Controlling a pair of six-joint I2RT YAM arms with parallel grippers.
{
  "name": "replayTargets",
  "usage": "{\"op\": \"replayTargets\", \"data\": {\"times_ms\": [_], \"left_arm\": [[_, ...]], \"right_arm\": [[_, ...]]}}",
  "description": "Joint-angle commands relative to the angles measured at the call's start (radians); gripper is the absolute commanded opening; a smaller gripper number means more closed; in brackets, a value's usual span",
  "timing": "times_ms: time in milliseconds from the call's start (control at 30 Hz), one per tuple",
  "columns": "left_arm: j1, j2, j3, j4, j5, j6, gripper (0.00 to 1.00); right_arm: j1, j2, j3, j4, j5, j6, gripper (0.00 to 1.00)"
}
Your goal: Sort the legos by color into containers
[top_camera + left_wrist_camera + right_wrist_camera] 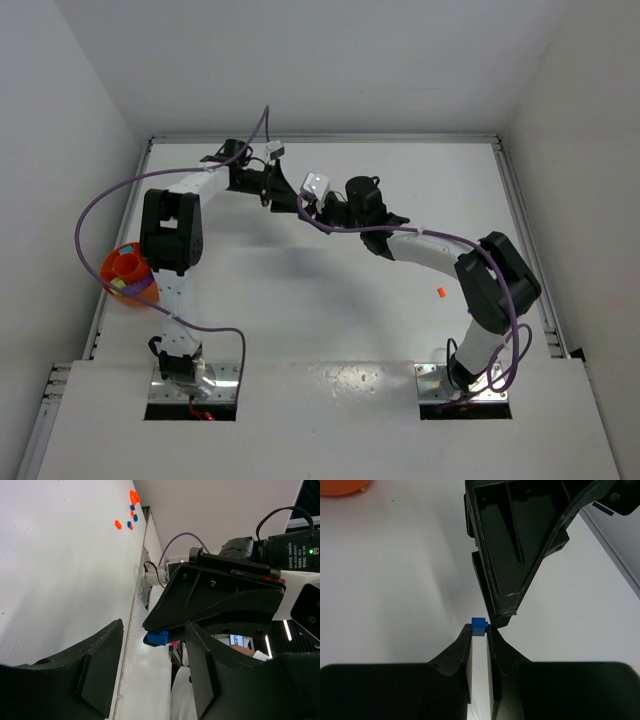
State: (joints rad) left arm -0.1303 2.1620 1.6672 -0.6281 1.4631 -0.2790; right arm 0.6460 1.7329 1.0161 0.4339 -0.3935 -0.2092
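Both arms meet in the upper centre of the top view, near the far edge of the table (300,310); wide bare surface lies below them. The right gripper (480,631) is clamped on a blue brick (479,624) at its tips. The left gripper (154,630) stands with jaws apart around that brick. The orange bowl (125,268) sits at middle left.

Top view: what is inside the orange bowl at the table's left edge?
In the orange bowl: an inner orange ring, plus a lime green patch and a purple patch by its near rim, likely legos. The left arm covers its right side, hiding anything there.
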Motion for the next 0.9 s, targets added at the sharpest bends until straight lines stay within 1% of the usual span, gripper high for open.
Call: {"op": "replayTargets", "data": {"times_ms": [0,233,367,433,467,567,600,700,867], "left_arm": [[-0.014,-0.005,-0.011,0.041,0.144,-0.02,0.58],[-0.014,-0.025,-0.041,0.05,0.154,-0.029,0.55],[-0.014,-0.025,-0.05,0.05,0.154,-0.029,0.51],[-0.023,-0.025,-0.05,0.059,0.154,-0.029,0.47],[-0.023,-0.025,-0.05,0.059,0.154,-0.029,0.47],[-0.032,-0.025,-0.05,0.059,0.154,-0.029,0.4],[-0.032,-0.025,-0.05,0.059,0.154,-0.029,0.4],[-0.032,-0.034,-0.05,0.059,0.154,-0.029,0.35],[-0.042,-0.034,-0.05,0.068,0.154,-0.038,0.33]], "right_arm": [[0.009,-0.013,0.042,0.071,-0.007,0.004,0.0],[0.009,-0.013,0.042,0.071,0.012,0.004,0.0],[0.009,-0.022,0.033,0.08,0.021,0.004,0.0],[0.009,-0.022,0.033,0.08,0.021,0.004,0.0],[0.009,-0.022,0.033,0.08,0.021,0.004,0.0],[0.009,-0.022,0.033,0.08,0.01,0.004,0.0],[0.009,-0.022,0.033,0.08,0.01,0.004,0.0],[0.009,-0.022,0.033,0.08,0.021,0.004,0.0],[0.009,-0.022,0.033,0.08,0.031,0.004,0.0]]}}
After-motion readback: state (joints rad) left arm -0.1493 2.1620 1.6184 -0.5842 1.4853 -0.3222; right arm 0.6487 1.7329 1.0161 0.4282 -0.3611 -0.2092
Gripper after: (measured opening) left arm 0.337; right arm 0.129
